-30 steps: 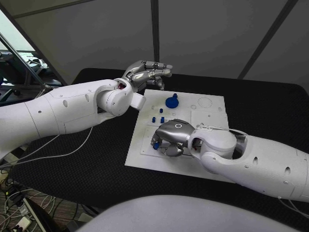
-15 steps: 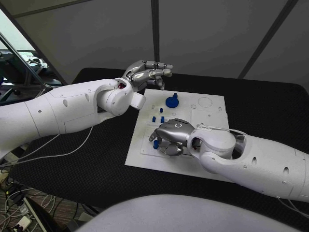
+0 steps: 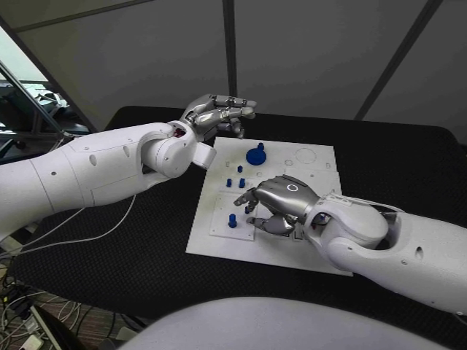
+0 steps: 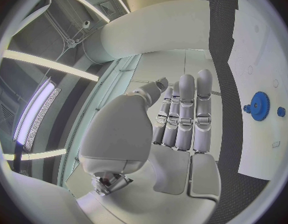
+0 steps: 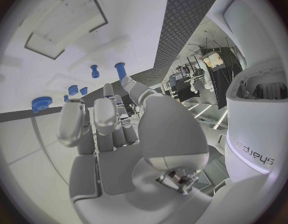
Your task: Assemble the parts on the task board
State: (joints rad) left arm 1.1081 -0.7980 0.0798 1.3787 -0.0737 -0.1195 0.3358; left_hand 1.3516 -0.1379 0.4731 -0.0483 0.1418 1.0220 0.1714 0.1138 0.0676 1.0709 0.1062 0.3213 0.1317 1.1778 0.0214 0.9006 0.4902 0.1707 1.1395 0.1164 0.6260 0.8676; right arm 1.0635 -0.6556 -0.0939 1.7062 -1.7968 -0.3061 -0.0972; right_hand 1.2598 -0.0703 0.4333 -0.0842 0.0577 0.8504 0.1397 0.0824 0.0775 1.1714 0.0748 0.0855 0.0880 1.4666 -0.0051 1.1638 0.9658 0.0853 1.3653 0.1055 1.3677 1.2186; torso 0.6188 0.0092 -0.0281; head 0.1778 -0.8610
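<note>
Head view taken from above, angled down at task board [image 3: 297, 175]. Wrist views set close behind palms; blue gear [image 3: 257, 155] [image 4: 260, 105] [image 5: 41, 103] shared.

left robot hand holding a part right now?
No: in the left wrist view the left robot hand holds nothing, its fingers straight and side by side, and the blue gear lies apart on the board.

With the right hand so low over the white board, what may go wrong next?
The right hand hovers over the white task board with nothing visibly held; its fingers may knock the small blue upright peg nearby. It also hides part of the board from the head view, so aiming may suffer.
</note>
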